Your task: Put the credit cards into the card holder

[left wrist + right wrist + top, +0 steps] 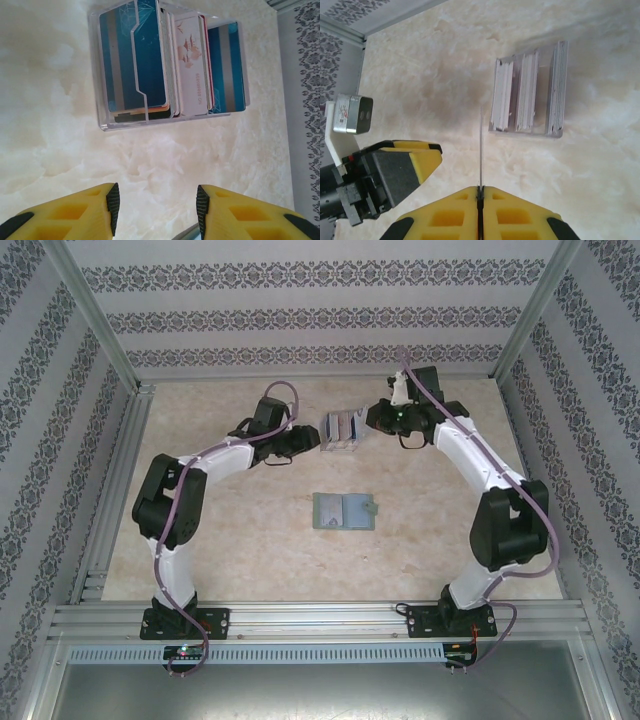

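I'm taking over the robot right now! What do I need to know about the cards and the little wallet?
The left tool is open and empty, facing the credit cards in their clear stand.
The right tool is shut on a single card, close beside the stand.
The card holder lies opened on the table, nearer the arm bases than the stand, apart from both tools.
Done: one card is gripped.
Left: carry it to the card holder, slide it in, then probably do the same for the rest.

Blue, white and pinkish credit cards [150, 60], grey-green card holder [343, 511], cream marbled table [250, 540].
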